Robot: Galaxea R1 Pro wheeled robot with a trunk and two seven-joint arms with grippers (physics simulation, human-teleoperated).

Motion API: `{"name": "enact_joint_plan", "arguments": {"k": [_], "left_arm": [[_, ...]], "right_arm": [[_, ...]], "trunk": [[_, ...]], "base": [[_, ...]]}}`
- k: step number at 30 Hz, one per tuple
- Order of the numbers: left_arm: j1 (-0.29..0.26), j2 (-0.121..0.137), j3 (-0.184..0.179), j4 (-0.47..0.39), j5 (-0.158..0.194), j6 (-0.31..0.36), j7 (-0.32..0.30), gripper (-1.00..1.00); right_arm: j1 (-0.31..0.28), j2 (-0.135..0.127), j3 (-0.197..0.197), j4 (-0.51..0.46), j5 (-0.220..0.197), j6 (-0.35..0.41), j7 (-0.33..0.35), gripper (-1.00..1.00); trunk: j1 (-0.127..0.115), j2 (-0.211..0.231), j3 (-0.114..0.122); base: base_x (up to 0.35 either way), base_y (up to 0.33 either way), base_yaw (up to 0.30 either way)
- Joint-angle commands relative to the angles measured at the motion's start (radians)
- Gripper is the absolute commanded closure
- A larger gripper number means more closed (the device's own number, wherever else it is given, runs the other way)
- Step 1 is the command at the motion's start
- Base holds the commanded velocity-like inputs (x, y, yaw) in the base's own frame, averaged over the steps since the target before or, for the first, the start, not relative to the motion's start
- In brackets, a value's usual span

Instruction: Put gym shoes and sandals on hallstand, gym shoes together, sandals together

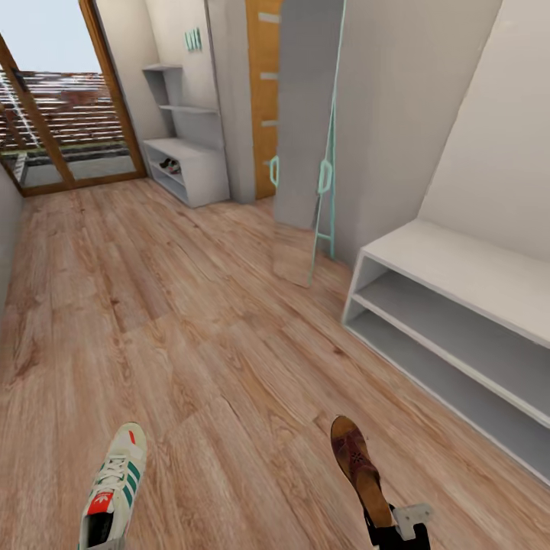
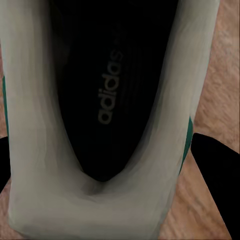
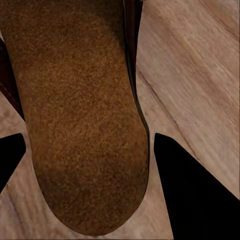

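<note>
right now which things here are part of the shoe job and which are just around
Job:
gym shoe
sandal
hallstand
corridor floor
left gripper
right gripper

Just around:
far bench with shoes on it
leaning mirror
glass door

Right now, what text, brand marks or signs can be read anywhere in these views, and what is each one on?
"adidas": printed on the dark insole of the gym shoe, seen from the left wrist.
Teal letters on the far wall panel in the head view: too small to read.
Sandal: no text on its insole.
</note>
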Motion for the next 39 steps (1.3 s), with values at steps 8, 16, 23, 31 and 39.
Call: {"name": "enact_joint_plan", "arguments": {"k": [8,16,23,31,39], "left_arm": [[-0.001,0.0,0.002,0.001,0.004,-0.003,-0.004,1.0],[-0.001,0.0,0.002,0.001,0.005,-0.003,-0.004,1.0],[-0.001,0.0,0.002,0.001,0.006,-0.003,-0.004,1.0],[-0.001,0.0,0.002,0.001,0.008,-0.003,-0.004,1.0],[-0.001,0.0,0.002,0.001,0.009,-0.003,-0.004,1.0]], "right_arm": [[0.0,0.0,-0.009,0.0,0.004,-0.003,0.01,1.0],[0.0,0.0,-0.009,0.0,0.004,-0.003,0.01,1.0],[0.0,0.0,-0.009,0.0,0.004,-0.003,0.01,1.0],[0.0,0.0,-0.009,0.0,0.004,-0.003,0.01,1.0],[0.0,0.0,-0.009,0.0,0.004,-0.003,0.01,1.0]], "trunk": [[0.0,0.0,-0.006],[0.0,0.0,-0.011],[0.0,0.0,-0.016],[0.0,0.0,-0.021],[0.0,0.0,-0.026]], "base": [[0.288,0.178,0.279],[0.299,0.148,0.279],[0.306,0.131,0.279],[0.318,0.1,0.279],[0.332,0.033,0.277]]}}
